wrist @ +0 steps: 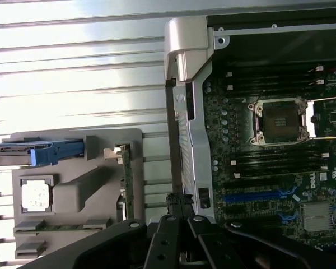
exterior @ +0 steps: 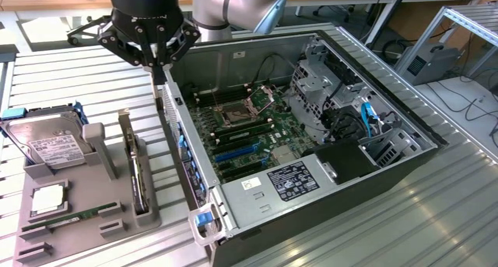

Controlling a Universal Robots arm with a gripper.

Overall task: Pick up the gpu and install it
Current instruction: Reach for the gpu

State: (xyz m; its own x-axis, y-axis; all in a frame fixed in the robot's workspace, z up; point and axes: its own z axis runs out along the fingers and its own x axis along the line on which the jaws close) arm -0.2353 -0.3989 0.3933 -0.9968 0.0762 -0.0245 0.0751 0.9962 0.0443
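One hand (exterior: 161,79), closed tight on nothing, hangs over the open computer case (exterior: 311,133) wall. The gpu (exterior: 137,168) stands on edge in a grey holder (exterior: 93,220) alongside, probably so its top edge can be gripped.

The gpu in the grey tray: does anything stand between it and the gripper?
Nothing visible does. The gripper, shut, hangs over a wall of the computer case; the gpu stands on edge in the grey tray beside that case, its upper edge uncovered.
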